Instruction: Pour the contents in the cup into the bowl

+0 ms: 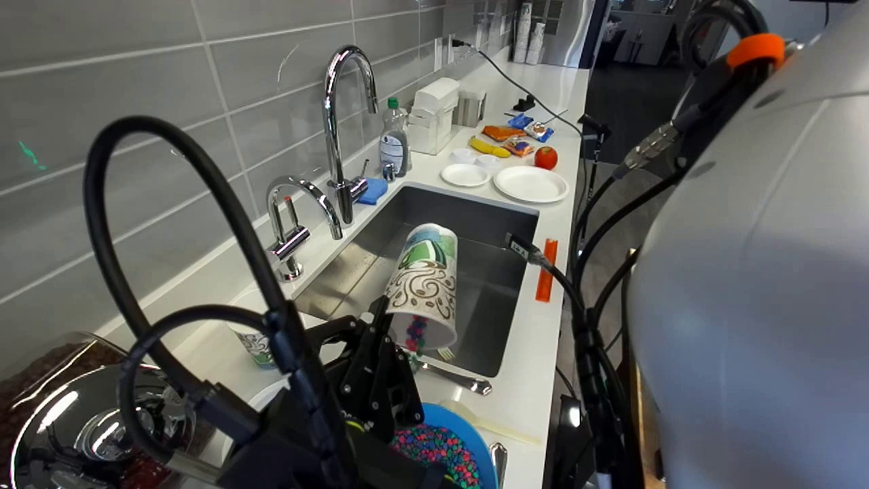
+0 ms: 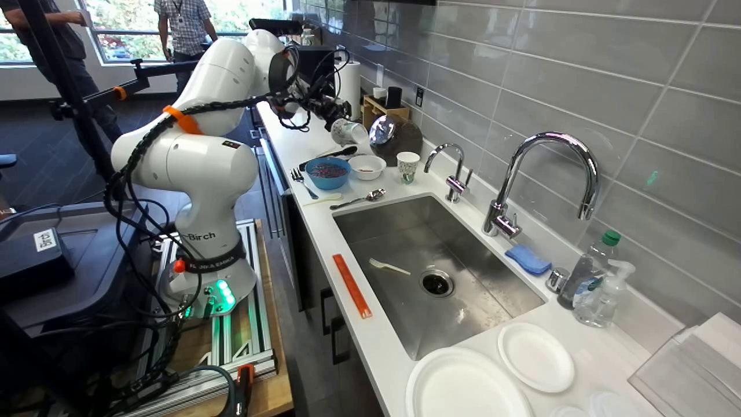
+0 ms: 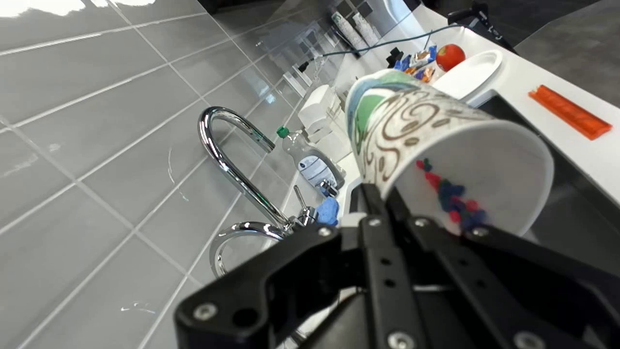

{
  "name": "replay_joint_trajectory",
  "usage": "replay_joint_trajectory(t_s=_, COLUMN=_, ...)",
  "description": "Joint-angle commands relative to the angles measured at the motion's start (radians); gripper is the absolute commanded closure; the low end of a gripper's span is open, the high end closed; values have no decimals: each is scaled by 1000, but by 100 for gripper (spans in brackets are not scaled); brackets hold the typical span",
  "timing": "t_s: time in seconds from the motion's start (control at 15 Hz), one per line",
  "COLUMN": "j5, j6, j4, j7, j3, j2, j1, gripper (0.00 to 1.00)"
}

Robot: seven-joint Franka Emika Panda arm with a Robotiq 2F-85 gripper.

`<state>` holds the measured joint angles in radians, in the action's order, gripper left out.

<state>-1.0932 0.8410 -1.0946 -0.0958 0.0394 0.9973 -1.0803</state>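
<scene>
My gripper (image 3: 386, 196) is shut on the wall of a white paper cup (image 3: 411, 121) with a green, blue and brown print. The cup also shows in both exterior views (image 1: 426, 278) (image 2: 347, 132). It is raised above the counter and tipped, its mouth slanting down. Red, blue and green beads (image 3: 448, 194) lie along its lower inside wall up to the lip. The blue bowl (image 1: 481, 441) stands on the counter below the gripper, with many such beads in it; it also shows in an exterior view (image 2: 327, 184). Whether beads are falling cannot be told.
A white bowl (image 2: 367, 174) stands beside the blue bowl. A smaller printed cup (image 2: 407, 177) stands by the small faucet (image 2: 455, 185). A spoon (image 2: 360, 200), a fork (image 2: 303, 183) and a large lidded jar (image 2: 406, 142) are near. The sink (image 2: 370, 231) adjoins.
</scene>
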Motion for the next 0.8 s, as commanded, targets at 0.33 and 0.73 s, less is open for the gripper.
replay_joint_trajectory(t_s=0.33, j5=80, j6=0, j4=65, j7=-133, j3=-267, j2=75, j1=-158, gripper=99)
replay_joint_trajectory(t_s=0.73, j5=115, j6=0, j4=97, j7=-186, j3=-342, j2=105, j1=-195, gripper=99)
